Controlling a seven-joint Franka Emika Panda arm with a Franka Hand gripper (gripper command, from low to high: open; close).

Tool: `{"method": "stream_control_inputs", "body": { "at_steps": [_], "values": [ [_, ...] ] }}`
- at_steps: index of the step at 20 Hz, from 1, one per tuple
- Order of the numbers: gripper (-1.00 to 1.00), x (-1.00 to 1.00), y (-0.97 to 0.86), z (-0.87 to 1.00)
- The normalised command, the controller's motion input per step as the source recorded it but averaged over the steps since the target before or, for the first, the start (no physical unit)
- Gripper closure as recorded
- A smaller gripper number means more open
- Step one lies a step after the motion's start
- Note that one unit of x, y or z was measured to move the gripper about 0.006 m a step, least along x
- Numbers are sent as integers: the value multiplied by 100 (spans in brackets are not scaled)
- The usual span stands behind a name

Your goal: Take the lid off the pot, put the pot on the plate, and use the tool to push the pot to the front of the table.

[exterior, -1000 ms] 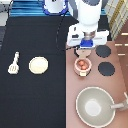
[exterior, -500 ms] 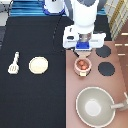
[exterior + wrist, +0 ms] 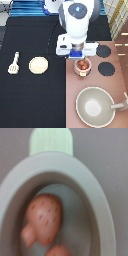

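Note:
The small pot [image 3: 83,66] stands on the brownish-pink stove panel with no lid on it, and its reddish inside shows. In the wrist view the pot's rim [image 3: 15,188] fills the picture, with a side tab [image 3: 52,140] and reddish speckled pieces [image 3: 45,215] inside. My gripper [image 3: 76,54] hangs just above the pot's edge nearest the exterior view's top. The cream-yellow plate [image 3: 38,65] lies on the black table [image 3: 35,100], left of the pot. Further left lies the white spatula [image 3: 14,62]. The lid is out of view.
Two black burners [image 3: 103,51] [image 3: 106,69] sit on the stove panel right of the pot. A large grey-beige sink bowl with a tap fills the exterior view's bottom right.
The arm has come toward the exterior view's bottom and a little left, bringing the gripper close over the pot. Pot, plate and spatula have stayed put.

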Motion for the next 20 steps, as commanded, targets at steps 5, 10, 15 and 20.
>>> {"method": "stream_control_inputs", "body": {
  "at_steps": [5,10,15,20],
  "values": [
    [-100,35,0,-35],
    [-100,9,-2,-16],
    [100,12,-5,-6],
    [100,17,-7,-11]
  ]
}}
